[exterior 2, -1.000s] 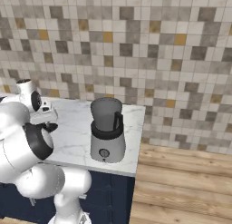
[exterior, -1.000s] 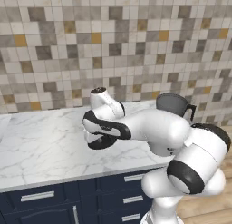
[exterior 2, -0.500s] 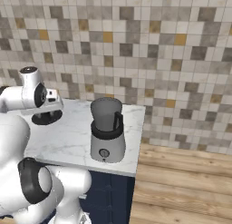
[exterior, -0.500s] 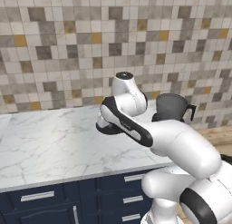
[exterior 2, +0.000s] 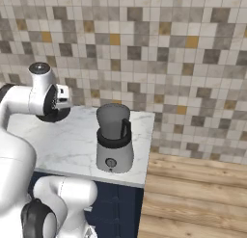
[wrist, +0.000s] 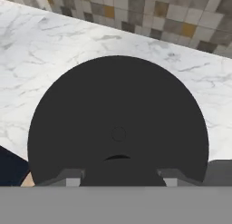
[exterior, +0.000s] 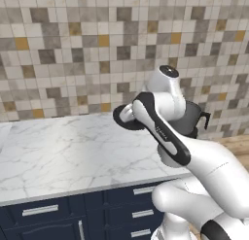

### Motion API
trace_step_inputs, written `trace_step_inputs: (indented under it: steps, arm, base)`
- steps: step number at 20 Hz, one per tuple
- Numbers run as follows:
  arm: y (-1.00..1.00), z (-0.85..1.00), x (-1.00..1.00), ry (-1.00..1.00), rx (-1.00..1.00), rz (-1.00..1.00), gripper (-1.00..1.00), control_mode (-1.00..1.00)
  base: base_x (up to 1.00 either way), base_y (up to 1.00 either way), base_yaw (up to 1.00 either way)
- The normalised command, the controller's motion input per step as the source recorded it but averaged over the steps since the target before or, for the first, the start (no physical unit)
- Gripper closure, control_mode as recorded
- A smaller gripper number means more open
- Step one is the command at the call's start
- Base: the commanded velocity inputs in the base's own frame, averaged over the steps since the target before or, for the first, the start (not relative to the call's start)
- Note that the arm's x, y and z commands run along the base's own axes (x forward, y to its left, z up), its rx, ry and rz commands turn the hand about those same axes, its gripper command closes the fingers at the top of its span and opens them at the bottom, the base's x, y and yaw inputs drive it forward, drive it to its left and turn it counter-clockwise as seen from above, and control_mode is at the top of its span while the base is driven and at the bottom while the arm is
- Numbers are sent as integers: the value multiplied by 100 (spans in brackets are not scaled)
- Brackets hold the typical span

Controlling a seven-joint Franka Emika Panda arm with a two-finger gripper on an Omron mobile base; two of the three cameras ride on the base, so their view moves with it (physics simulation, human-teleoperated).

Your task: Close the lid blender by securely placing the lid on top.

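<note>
Counter [exterior: 63,151]: white marble over navy drawers, tiled wall behind.
Lid [wrist: 118,123]: flat black disc, carried tilted above the counter, to the left of the blender and apart from it.
Claw [wrist: 118,177]: closed on the lid's centre knob.
Blender [exterior 2: 114,138]: upright near the counter's right end, jar uncovered.

Light is even and fairly bright across my base views, soft and rendered, with no glare anywhere. The marble tabletop [exterior: 63,151] reads pale and clean, its veins a little soft. The tiled wall [exterior 2: 159,49] looks slightly blurry, low in detail. My arm's white shell shows gentle shading underneath. In my hand view the lid [wrist: 118,123] is a flat matte black, no highlights, its edge crisp against the marble.
</note>
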Motion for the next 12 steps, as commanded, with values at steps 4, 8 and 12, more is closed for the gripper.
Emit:
trace_step_inputs:
  steps: [4,8,12]
  arm:
    - [-27,57,-11,-17,-8,-2,100,-100]
    - [-31,46,0,-5,-2,-4,100,-100]
    - [-43,49,0,0,0,-4,100,-100]
  base:
    - [0,0,0]
    - [0,0,0]
    - [0,0,0]
